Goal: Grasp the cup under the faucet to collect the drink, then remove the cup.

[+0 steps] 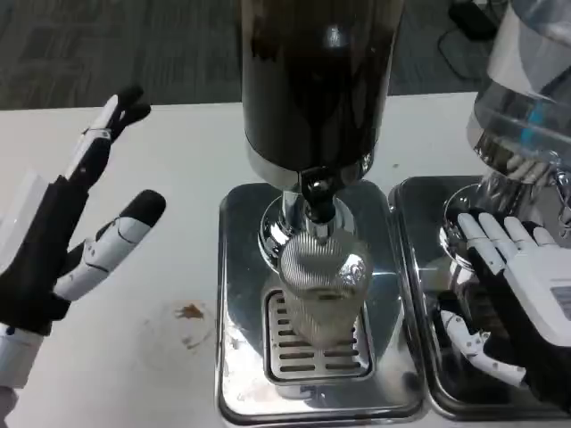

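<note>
The ribbed cup (323,283) stood at frame centre on the drip tray (250,294), beneath the faucet (317,198). Left hand (67,236) and right hand (517,294) were released, grasping nothing. A sideways nudge would likely topple the cup.

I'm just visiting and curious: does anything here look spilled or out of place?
Yes: a small brownish stain marks the white table left of the dispenser's metal drip tray, like a dried drink splash. The ribbed cup stands upright on the grate.
</note>
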Robot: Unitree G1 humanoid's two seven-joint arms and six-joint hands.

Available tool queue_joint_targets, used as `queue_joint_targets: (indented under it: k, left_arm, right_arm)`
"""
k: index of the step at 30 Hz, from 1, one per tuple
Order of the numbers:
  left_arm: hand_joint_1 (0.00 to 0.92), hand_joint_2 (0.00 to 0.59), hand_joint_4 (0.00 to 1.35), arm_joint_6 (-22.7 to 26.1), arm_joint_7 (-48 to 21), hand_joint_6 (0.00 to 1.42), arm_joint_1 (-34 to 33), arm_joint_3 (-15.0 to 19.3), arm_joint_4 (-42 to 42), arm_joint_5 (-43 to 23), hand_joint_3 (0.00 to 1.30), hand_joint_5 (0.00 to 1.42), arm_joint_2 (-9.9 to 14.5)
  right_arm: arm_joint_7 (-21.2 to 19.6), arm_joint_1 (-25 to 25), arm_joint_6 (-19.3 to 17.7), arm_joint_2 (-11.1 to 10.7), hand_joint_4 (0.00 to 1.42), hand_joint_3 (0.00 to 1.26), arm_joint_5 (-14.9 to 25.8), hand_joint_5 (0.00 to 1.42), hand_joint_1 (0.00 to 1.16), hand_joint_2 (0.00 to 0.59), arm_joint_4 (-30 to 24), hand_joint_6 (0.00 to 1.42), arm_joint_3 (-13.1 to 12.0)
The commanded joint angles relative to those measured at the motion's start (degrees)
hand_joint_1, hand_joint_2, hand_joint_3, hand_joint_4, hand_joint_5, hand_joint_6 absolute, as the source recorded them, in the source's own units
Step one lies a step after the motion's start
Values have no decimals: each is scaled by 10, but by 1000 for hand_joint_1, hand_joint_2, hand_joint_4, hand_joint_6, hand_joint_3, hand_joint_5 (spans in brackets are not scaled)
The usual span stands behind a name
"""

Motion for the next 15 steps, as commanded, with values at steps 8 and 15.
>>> queue_joint_targets:
  k: [8,15]
  left_arm:
    - [0,168,0,76,-164,0,16,4,-150,-157,0,0,16]
    - [0,177,0,124,-235,0,30,38,-225,-230,0,0,36]
  right_arm:
    - [-2,-13,-17,-8,0,0,23,0,257,502,17,0,-7]
    - [-2,-22,-22,-12,0,0,30,0,244,507,30,0,-6]
